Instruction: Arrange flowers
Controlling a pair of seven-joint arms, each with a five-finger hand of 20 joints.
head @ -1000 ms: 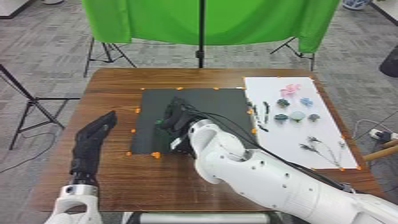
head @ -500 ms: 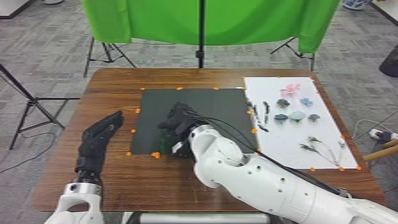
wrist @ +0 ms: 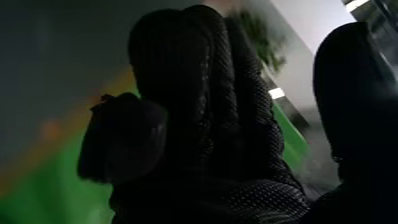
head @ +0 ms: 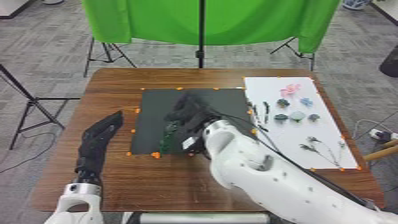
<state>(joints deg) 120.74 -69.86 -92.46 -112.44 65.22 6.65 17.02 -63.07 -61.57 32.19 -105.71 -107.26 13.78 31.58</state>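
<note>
We're seeing soft light across the table [head: 115, 82]; the right wrist view is looking dim, with white glare.

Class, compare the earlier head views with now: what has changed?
The right hand moved right and slightly forward, exposing more of the green stem on the dark mat. The left hand shifted slightly right. The pink flower stayed on the white sheet.

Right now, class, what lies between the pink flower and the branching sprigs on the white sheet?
Five small blue or green blooms lie between them, as the head view shows.
</note>
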